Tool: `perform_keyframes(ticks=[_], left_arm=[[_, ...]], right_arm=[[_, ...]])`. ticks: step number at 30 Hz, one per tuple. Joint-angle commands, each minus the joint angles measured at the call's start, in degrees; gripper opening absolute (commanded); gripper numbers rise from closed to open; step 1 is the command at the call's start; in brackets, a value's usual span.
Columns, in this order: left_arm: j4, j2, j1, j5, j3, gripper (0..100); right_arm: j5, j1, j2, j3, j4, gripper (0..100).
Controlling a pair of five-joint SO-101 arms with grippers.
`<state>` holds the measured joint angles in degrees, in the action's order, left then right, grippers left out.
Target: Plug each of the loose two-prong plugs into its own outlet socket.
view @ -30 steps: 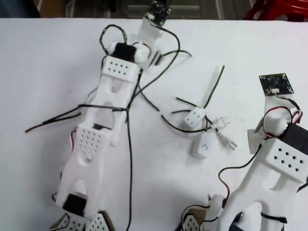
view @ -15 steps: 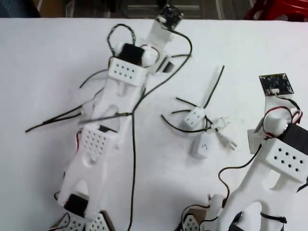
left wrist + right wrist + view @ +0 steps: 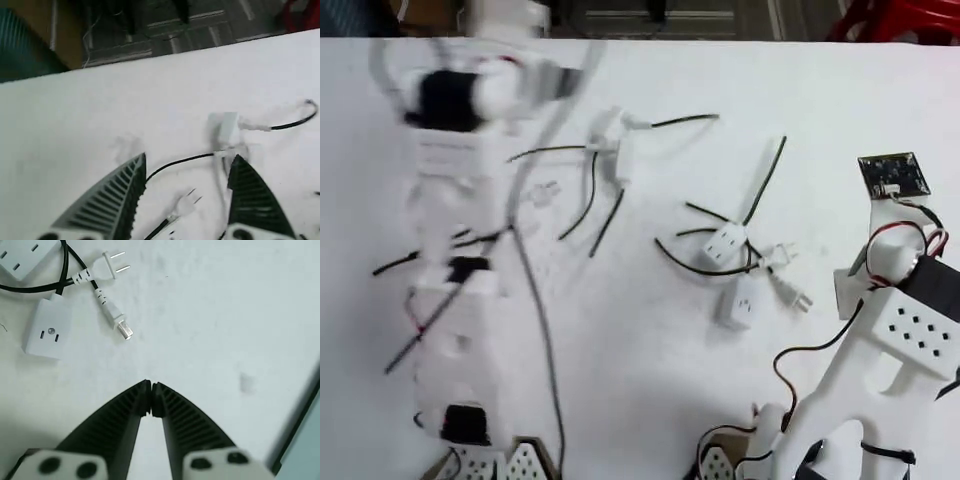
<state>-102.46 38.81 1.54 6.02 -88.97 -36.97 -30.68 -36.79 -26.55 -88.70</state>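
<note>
The right tool (image 3: pixel 150 387) hangs low over the table (image 3: pixel 225 315), its fingers pressed together, tip against tip. Just beyond it lies a white outlet socket (image 3: pixel 47 330), then a loose two-prong plug (image 3: pixel 107 262). Farther off, the left tool (image 3: pixel 189 159) is spread wide above a second two-prong plug (image 3: pixel 187 202), with a blurred white socket block (image 3: pixel 224 127) just past it.
</note>
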Motion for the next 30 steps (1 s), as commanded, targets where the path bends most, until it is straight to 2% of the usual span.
perform_keyframes(ticks=[1,8,13,19,23,30], left_arm=[[-0.1,-6.5,7.4,7.7,12.5,27],[0.2,-10.2,5.4,19.6,34.3,27],[0.3,-8.8,4.2,29.8,44.5,27],[5.3,-4.2,5.7,38.5,48.5,27],[8.7,2.3,5.5,41.9,48.4,26],[9.8,9.0,6.0,48.3,48.4,26]], right_arm=[[0.2,0.0,-0.6,-1.4,0.7,2.5],[0.3,-0.5,-0.6,-10.9,7.3,2.5],[0.3,-0.5,-0.6,-17.9,12.9,2.5],[0.8,-0.3,-0.6,-22.9,17.7,2.5],[6.7,-0.5,-0.6,-25.1,20.6,2.5],[8.2,-0.5,-0.6,-25.7,21.2,2.5]])
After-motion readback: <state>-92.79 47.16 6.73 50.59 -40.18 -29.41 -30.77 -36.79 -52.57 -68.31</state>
